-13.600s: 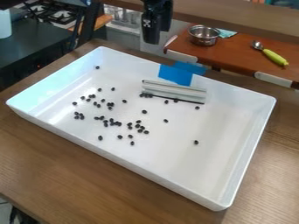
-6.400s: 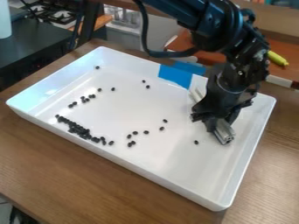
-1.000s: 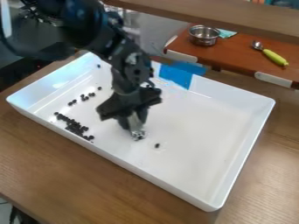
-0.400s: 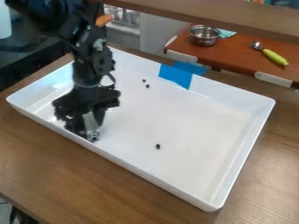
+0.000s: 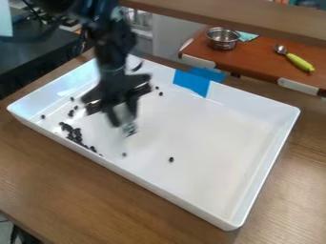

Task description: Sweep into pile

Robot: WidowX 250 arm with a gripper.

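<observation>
Many dark beans (image 5: pixel 77 137) lie clustered near the white tray's (image 5: pixel 219 143) left wall. Clamped on a metal bar (image 5: pixel 129 128), the pincer (image 5: pixel 122 116) hides much of it; the arm's top is cut off.

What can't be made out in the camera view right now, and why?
Camera view: the bar's upper part, hidden by the gripper.
Camera view: whether the bar touches the tray, blurred.
Camera view: the bean count in the pile, too small and crowded.
Camera view: any beans behind the gripper, hidden by it.
Camera view: the arm's far end, cut off by the top edge.
</observation>
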